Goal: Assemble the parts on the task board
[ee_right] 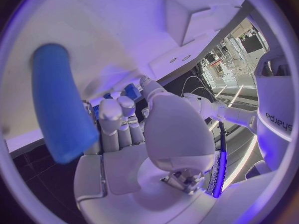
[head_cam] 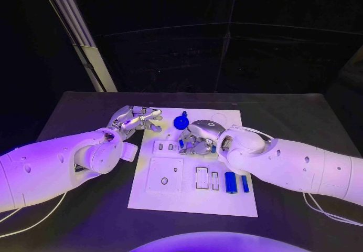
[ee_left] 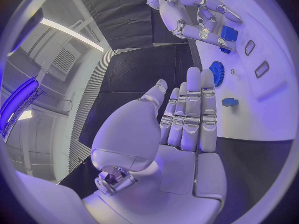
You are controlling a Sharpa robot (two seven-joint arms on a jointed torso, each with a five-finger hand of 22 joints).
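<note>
Head view showed the right hand (head_cam: 195,143) gripping a small blue part (head_cam: 181,144) over the task board (head_cam: 227,206), apparently for insertion; at nine o'clock the left hand (head_cam: 138,119) waited open.

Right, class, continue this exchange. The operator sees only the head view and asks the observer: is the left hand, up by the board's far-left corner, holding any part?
Observer: No. The left wrist view shows the left hand with a bare palm, its fingers straight and side by side.
Operator: And the right hand, curled over the task board?
Observer: In the left wrist view the right hand has a small blue part right by its fingertips, over the task board. I cannot tell whether it is pinched.
</note>
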